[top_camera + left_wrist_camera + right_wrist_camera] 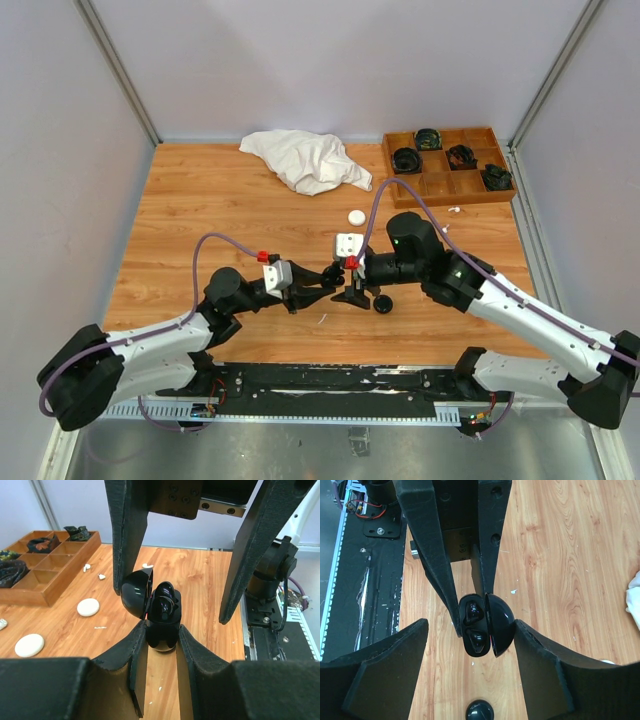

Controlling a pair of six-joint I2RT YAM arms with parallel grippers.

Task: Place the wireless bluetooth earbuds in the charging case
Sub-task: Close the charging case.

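Note:
A black charging case (162, 630) is clamped upright between my left gripper's (161, 632) fingers well above the table, its domed lid (134, 594) swung open. In the right wrist view the case (479, 630) shows two glossy black earbuds (472, 611) lying in its wells. My right gripper (470, 625) is open and straddles the case, and the lid (501, 625) is close to one of its fingers. In the top view both grippers (335, 277) meet at the table's middle. Tiny white earbuds (86, 568) lie loose near the tray.
A closed black puck case (480, 712) lies just right of the grippers. White round cases (88, 607) lie on the wood. A compartment tray (448, 187) with coiled black items stands at the back right. A white cloth (305, 158) lies at the back.

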